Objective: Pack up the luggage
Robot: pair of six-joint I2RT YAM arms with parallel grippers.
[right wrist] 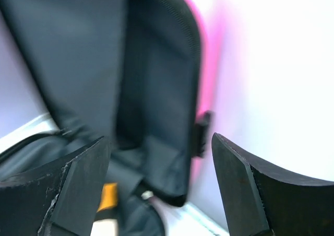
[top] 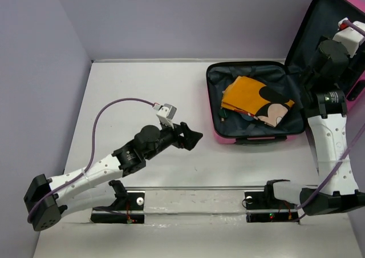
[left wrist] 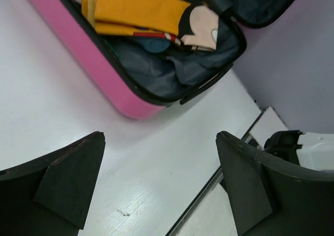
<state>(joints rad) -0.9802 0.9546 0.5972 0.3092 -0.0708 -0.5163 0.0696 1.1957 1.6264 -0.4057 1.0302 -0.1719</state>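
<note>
Top view, far right corner of the white surface (top: 142,98), about 1 o'clock from the arm bases: the luggage (top: 225,75) lies open.
- Hot-pink shell, dark navy lining.
- Base tray flat on the surface. Lid (top: 319,18) stands up from the tray's 3 o'clock edge, lining facing the tray.

Contents of the tray:
- One folded orange cloth (top: 248,95) with a Mickey Mouse print, lying on the lining at centre, the printed end toward 4 o'clock.
- Left wrist view: a small blue piece with a red-and-white stripe (left wrist: 154,40) pokes out from under the cloth's edge. Cannot tell what it is.
- A small green item lies at the tray's left side; the rest of the tray shows bare, rumpled lining.
- The lid's inner face shows lining only, as far as it is visible.

Left end effector (left wrist: 159,137):
- Fingers spread as wide as they go, nothing between them.
- Above bare surface near the tray's 8 o'clock corner, apart from it, pointing toward the pink wall.

Right end effector (right wrist: 159,142):
- Raised at the lid's upper part, arm reaching up along the tray's 3 o'clock side.
- Fingers well apart, gripping nothing.
- The lid's lining and pink rim fill the view beyond the gap. Contact with the lid cannot be told.
</note>
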